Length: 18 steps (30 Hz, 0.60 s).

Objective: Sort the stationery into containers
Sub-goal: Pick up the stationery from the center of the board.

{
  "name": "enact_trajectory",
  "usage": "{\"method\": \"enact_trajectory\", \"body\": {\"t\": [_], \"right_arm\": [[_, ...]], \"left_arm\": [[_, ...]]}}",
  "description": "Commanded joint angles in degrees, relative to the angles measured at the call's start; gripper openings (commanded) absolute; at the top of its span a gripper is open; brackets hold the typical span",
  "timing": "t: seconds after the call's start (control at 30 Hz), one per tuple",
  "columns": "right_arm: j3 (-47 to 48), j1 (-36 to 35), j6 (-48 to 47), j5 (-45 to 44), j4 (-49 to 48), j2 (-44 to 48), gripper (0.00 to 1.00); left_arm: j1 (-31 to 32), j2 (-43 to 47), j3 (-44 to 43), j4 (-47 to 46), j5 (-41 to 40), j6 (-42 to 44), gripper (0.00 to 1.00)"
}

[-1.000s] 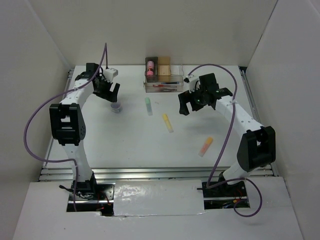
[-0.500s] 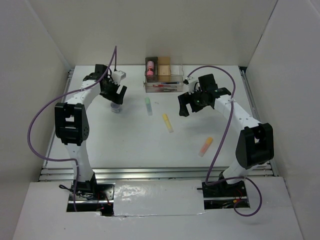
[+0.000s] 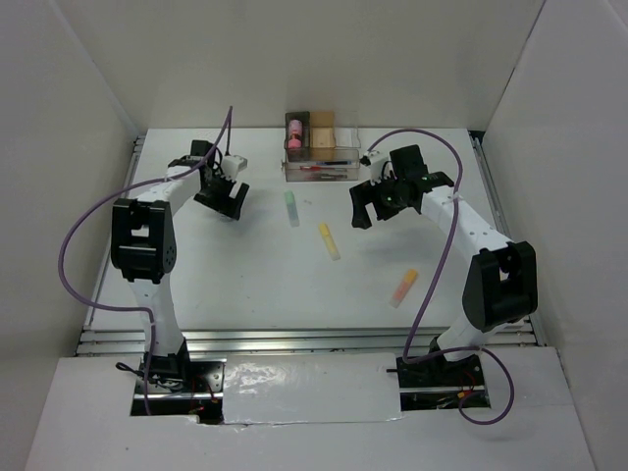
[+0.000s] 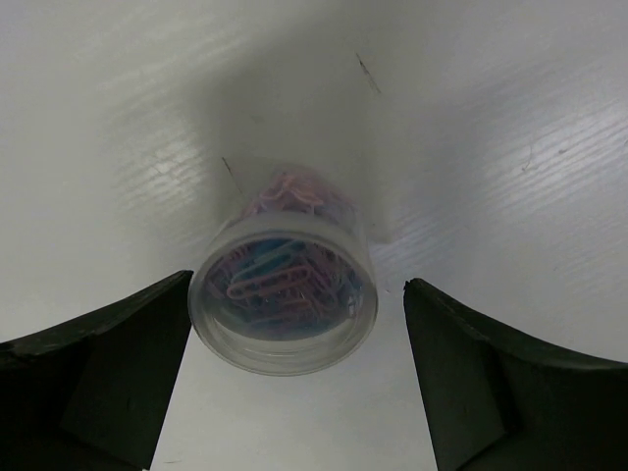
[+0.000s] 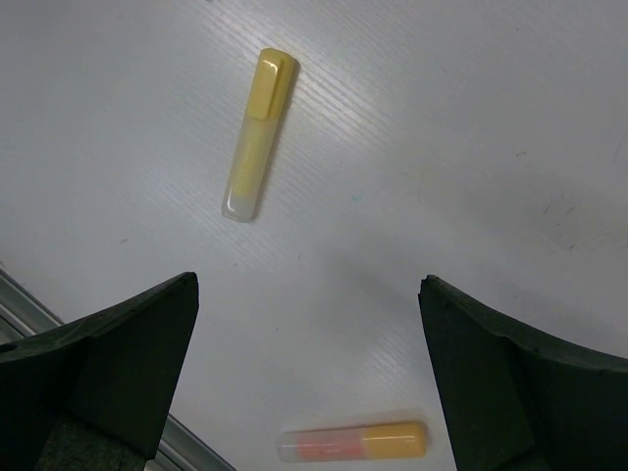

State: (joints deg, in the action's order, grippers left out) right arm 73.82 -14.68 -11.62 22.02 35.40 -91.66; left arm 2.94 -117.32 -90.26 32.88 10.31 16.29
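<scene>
L hand (image 3: pixel 227 200) is low over the far-left part of the table (image 3: pixel 245 289), hiding the round pot in the top view. In the L wrist view the round pot (image 4: pixel 283 304) stands on the table betw. the two dark fingers (image 4: pixel 98 373), clear-walled and packed w/ pink and blue paper clips. The hand is spread wide: the right-side finger is clearly apart from the pot, the left-side one is just beside its rim; can't tell if it touches.

R hand (image 3: pixel 371 208) hangs above the table right of centre, near the clear tray (image 3: pixel 319 175), fingers (image 5: pixel 108 363) wide apart w/ nothing betw. them.

Loose on the table:
- green marker (image 3: pixel 291 208), just in front of the tray
- yellow marker (image 3: pixel 330 241), nearer the centre
- orange marker (image 3: pixel 403 287), well apart to the right

At the far edge sits the box cluster (image 3: pixel 320 147). The pink cylinder (image 3: pixel 294 129) is in the dark grey box, the tan box beside it. The tray in front holds thin items, prob. red and dark pens, too small to be sure.
</scene>
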Motion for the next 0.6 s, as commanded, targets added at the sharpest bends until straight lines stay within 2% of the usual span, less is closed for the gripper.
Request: {"method": "enact_trajectory", "body": {"t": [0.0, 0.17, 0.57], "right_arm": [[0.2, 0.4, -0.3, 1.2, 0.6, 0.7, 0.99], [-0.1, 0.6, -0.2, 1.3, 0.4, 1.0, 0.99], [-0.7, 0.7, -0.2, 1.4, 0.0, 1.2, 0.99]], "left_arm": [[0.2, 2.5, 1.8, -1.0, -0.1, -0.2, 0.98], [0.1, 3.5, 2.9, -1.8, -0.7, 0.0, 0.94], [0.7, 4.3, 0.3, -3.1, -1.4, 0.1, 0.96]]}}
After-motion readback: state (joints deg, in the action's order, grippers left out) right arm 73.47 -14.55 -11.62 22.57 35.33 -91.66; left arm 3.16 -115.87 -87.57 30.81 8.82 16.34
